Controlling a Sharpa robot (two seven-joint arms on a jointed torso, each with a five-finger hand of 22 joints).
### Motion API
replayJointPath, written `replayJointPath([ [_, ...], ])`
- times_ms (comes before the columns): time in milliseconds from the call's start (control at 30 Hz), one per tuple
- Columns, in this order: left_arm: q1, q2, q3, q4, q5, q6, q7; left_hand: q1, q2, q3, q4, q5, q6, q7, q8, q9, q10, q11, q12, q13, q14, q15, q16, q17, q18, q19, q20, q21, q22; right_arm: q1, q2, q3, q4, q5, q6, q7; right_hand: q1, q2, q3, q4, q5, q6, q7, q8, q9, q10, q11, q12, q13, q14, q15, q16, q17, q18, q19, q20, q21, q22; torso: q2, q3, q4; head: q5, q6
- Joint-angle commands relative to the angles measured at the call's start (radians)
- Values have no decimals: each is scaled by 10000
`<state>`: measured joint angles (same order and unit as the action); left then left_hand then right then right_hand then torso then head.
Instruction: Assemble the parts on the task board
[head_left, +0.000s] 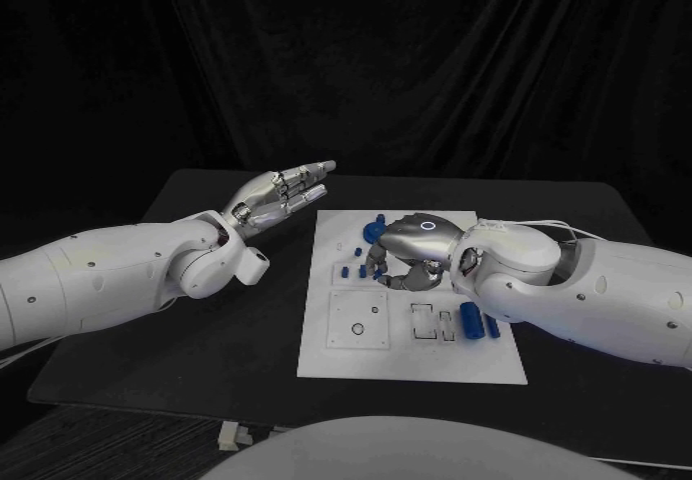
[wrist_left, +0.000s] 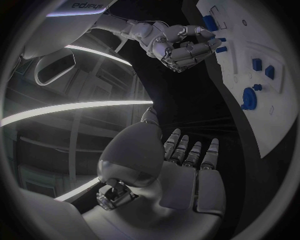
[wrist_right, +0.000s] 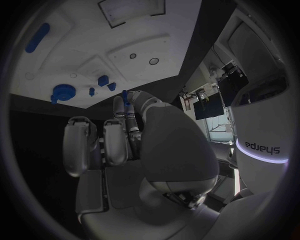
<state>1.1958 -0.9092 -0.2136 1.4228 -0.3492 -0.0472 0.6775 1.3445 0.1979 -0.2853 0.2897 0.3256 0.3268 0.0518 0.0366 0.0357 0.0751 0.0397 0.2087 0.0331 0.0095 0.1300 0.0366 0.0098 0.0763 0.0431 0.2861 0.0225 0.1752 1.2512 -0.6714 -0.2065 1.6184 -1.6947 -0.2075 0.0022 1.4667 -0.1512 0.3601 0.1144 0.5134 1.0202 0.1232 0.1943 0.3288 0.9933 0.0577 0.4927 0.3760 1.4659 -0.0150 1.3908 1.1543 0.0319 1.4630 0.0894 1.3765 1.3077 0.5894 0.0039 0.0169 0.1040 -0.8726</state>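
Note:
The white task board (head_left: 418, 360) lies in the middle of the black table. My right hand (head_left: 411, 250) hovers over its far half with fingers curled down, and its thumb and a finger pinch a small blue part (wrist_right: 124, 94). A round blue part (head_left: 375, 231) sits at the board's far end, just beyond that hand, with small blue parts (head_left: 351, 268) to its left. Two long blue parts (head_left: 473, 322) lie near the board's right edge. My left hand (head_left: 281, 195) floats left of the board's far corner, fingers straight and side by side, holding nothing.
The board's near half carries a square plate with holes (head_left: 361, 320) and rectangular slots (head_left: 423, 322). Bare black table (head_left: 216, 350) surrounds the board, and a dark curtain hangs behind the far edge.

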Motion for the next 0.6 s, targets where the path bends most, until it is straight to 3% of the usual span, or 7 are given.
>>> replayJointPath([
  [33, -15, -19, 11, 63, 847, -483, 1109, -5, -33, -56, 18, 91, -51, -9, -27, -6, -54, -44, -69, -15, -15, -13, -46, -16, 135, -68, 11, -31, -47, -97, 58, 8, 23, -328, 236, -222, -10, 45, -8, -54, -75, -76, 31, -63, 9, -45, 15, -40, -11, 77, -31, -55, -40, 187, 146, -28, -70, 1949, 0, -2, -1, 152, 0],
  [200, -16, -67, 11, 130, 1080, -540, 1212, 4, -55, -65, 17, 84, -32, -1, -22, -3, -64, -67, -78, -16, -21, -65, -63, -20, 137, -78, 32, -32, -81, -232, 128, 8, -10, -399, 303, -262, -13, 43, -6, -60, -86, -94, 39, -75, 10, -52, 21, -44, -15, 69, -27, -63, -57, 193, 134, -24, -94, 1941, -3, -5, -12, 240, 0],
  [267, -16, -82, 11, 150, 1120, -440, 1254, -38, -147, -125, 23, -92, 1, -115, -21, -1, -52, -336, -93, -17, -25, -294, -91, -26, 147, -99, 42, -33, -145, -275, 137, 8, -18, -498, 334, -275, -30, 38, -7, -61, -99, -115, 46, -88, 11, -71, 31, -54, -22, 56, -19, -79, -88, 198, 123, -19, -116, 1935, -7, -8, -11, 264, 0],
  [300, -16, -90, 11, 162, 1138, -381, 1277, 45, -356, -164, 22, -457, 48, -357, -20, 1, -32, -607, -170, -28, -65, -528, -258, -68, 167, -136, 28, -45, -264, -299, 142, 8, -24, -545, 351, -281, -41, 35, -9, -60, -108, -125, 47, -95, 13, -77, 33, -57, -25, 48, -15, -88, -107, 200, 117, -15, -127, 1931, -6, -8, -6, 267, 0],
  [367, -16, -103, 11, 187, 1160, -296, 1307, -64, -401, -182, 24, -792, 17, -480, -23, -2, -26, -765, -288, -38, -95, -528, -366, -98, 216, -170, -11, -57, -386, -339, 146, 7, -26, -603, 373, -289, -41, 35, -9, -59, -108, -126, 47, -95, 13, -77, 33, -57, -25, 48, -15, -88, -107, 200, 117, -15, -127, 1931, -6, -9, -4, 271, 0],
  [433, -16, -112, 11, 211, 1176, -241, 1335, -168, -393, -185, 23, -885, -10, -473, -23, -2, -50, -759, -390, -47, -95, -501, -366, -98, 262, -180, -24, -58, -423, -374, 148, 7, -21, -643, 394, -298, -57, 37, -9, -55, -122, -142, 49, -106, 14, -80, 34, -59, -29, 42, -11, -92, -113, 203, 110, -11, -139, 1927, -7, -9, 4, 270, 0],
  [600, -17, -117, 11, 250, 1191, -101, 1337, -44, -398, -97, 9, -709, -27, -347, -24, -3, -49, -634, -457, -47, -95, -514, -366, -98, 350, -183, -23, -55, -451, -429, 133, 7, 11, -684, 596, -360, -50, 38, 1, -69, -133, -167, 46, -121, 14, -84, 28, -60, -33, 28, -11, -111, -151, 205, 103, -7, -152, 1924, -5, -18, 4, 304, 0],
])
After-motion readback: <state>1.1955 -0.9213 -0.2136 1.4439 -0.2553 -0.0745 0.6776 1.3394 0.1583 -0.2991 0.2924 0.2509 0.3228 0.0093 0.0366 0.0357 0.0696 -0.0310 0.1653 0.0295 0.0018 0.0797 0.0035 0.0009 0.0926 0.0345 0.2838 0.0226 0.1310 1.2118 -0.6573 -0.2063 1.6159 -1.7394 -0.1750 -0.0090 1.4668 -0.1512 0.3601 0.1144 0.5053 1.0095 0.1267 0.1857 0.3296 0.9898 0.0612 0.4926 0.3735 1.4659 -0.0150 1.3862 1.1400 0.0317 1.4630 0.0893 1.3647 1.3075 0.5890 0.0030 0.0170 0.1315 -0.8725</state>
